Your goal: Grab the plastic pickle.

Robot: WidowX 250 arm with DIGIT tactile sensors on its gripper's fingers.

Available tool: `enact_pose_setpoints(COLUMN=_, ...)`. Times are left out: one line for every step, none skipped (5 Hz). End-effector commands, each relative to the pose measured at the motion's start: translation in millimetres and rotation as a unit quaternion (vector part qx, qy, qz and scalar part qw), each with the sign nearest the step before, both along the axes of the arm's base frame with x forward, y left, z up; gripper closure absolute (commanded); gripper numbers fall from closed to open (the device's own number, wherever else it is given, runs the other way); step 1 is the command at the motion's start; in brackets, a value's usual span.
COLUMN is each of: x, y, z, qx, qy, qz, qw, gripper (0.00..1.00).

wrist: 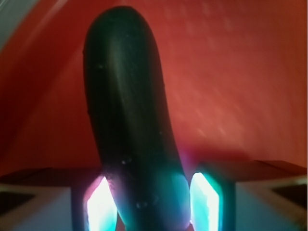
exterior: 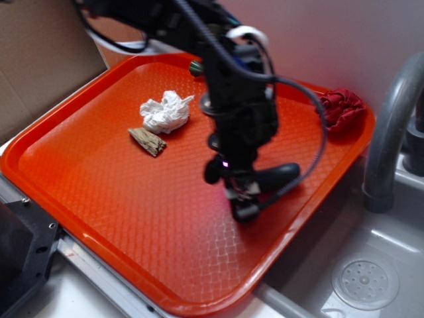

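**Pickle pinched at one end: the hold could slip**

Nearest in the wrist view, the pincer [wrist: 150, 204] is pinching the plastic pickle [wrist: 127, 120] by its lower end, one glowing pad [wrist: 102, 207] on each side. Most of the smooth dark body sticks out beyond the pads, unsupported. That is the main risk, as I judge it: a slick, rounded, slightly curved piece held near its tip can pivot between the pads or squirt out if the arm jerks or swings quickly.

In the exterior view the pickle [exterior: 275, 177] juts sideways from the pincer [exterior: 240, 193] over the orange tray [exterior: 132, 212]. Whether it is lifted clear or touching the surface I cannot tell; a low sideways move could drag the free end on the textured tray and lever it loose.

Farther off lie a brown wood chip [exterior: 148, 140] and a crumpled white paper [exterior: 165, 112], well apart from the grasp. A red cloth [exterior: 341, 108] sits at the tray's far corner. The sink [exterior: 371, 265] lies beside the tray; a dropped pickle could roll that way.
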State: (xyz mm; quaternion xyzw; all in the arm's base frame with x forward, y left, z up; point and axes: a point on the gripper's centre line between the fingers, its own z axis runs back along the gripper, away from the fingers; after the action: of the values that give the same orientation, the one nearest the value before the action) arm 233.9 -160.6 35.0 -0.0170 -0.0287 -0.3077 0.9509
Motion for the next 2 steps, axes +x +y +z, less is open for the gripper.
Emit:
enact_pose_setpoints(x=-8.3, y=61.3, z=90.5, qx=-0.012, qy=-0.076, qz=0.087, qw=0.993, gripper=1.0)
enact_pose_setpoints(x=-32.4, y=112.3, z=138.2, qx=-0.025, qy=-0.052, qz=0.212, qw=0.975, gripper=1.0)
